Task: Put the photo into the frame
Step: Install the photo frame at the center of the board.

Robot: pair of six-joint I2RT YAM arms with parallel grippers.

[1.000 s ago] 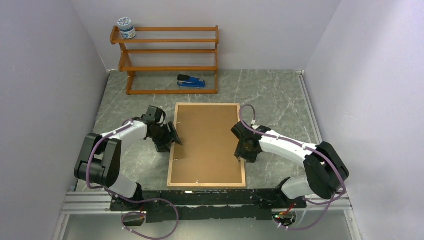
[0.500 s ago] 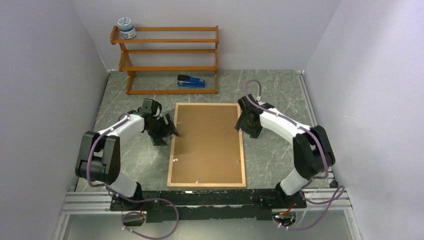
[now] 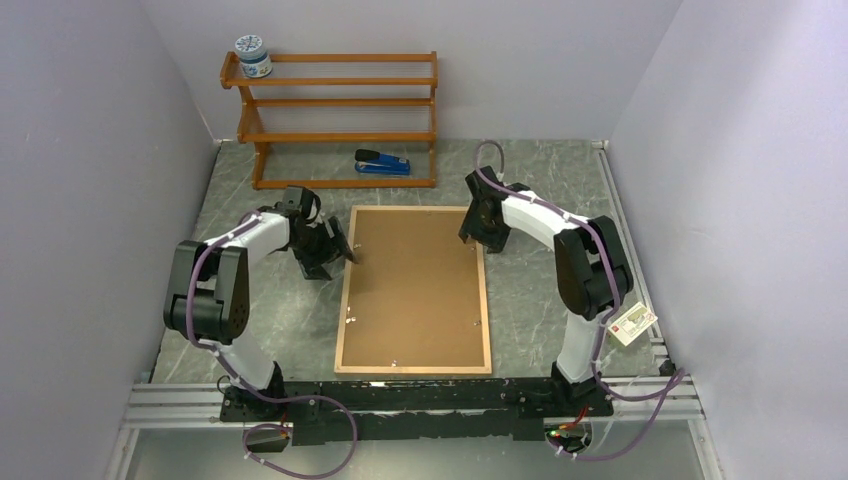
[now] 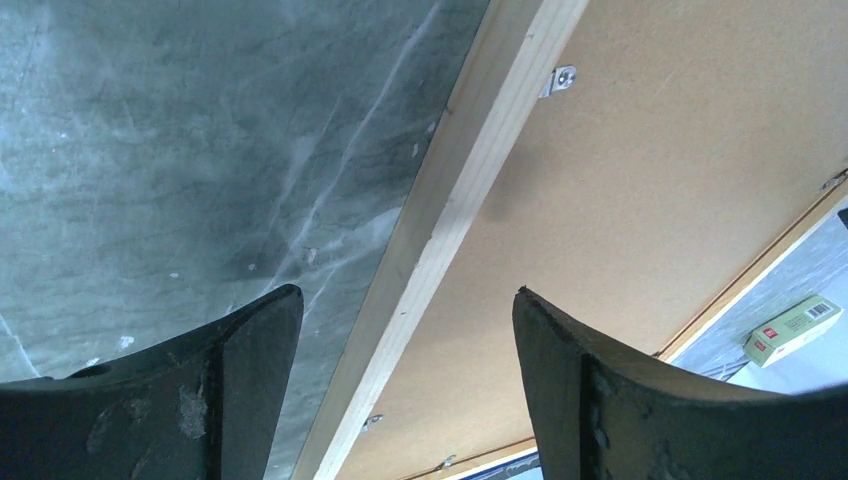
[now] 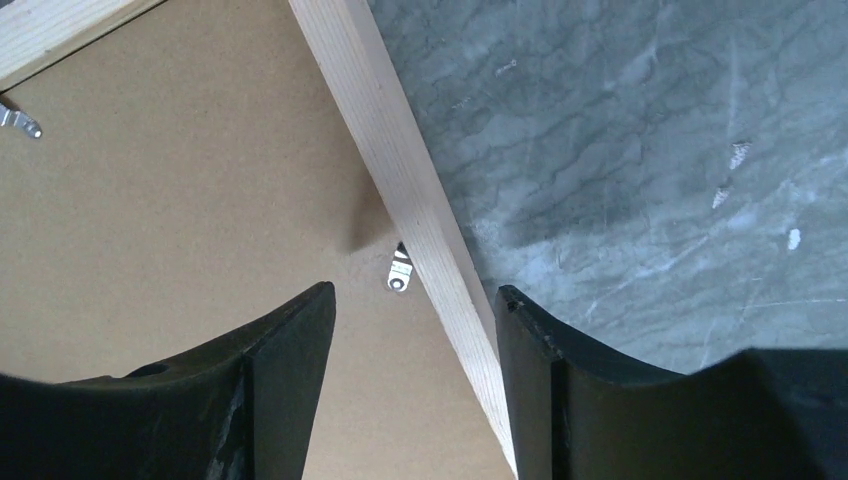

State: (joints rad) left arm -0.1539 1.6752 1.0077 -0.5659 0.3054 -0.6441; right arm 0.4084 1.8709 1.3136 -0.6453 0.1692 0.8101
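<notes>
The frame (image 3: pixel 412 371) lies face down on the table, and a brown backing board (image 3: pixel 415 290) fills it. The photo is hidden. My left gripper (image 3: pixel 345 255) is open over the upper part of the frame's left side. In the left wrist view the light wood moulding (image 4: pixel 470 190) runs between the spread fingers of the left gripper (image 4: pixel 405 295), with a metal clip (image 4: pixel 562 77) further along. My right gripper (image 3: pixel 478 235) is open at the frame's upper right side. In the right wrist view the moulding (image 5: pixel 400 170) and a clip (image 5: pixel 399 270) lie between the fingers of the right gripper (image 5: pixel 415 290).
An orange-brown shelf rack (image 3: pixel 335 110) stands at the back wall with a jar (image 3: pixel 252 56) on its top left. A blue stapler (image 3: pixel 382 161) lies in its bottom level. A small printed box (image 3: pixel 633 322) lies at the right table edge. Walls close in on both sides.
The right arm has swung from the middle of the frame's right side up toward its top right corner, and its jaws have widened. The left gripper has shifted slightly farther back and opened a little more.
</notes>
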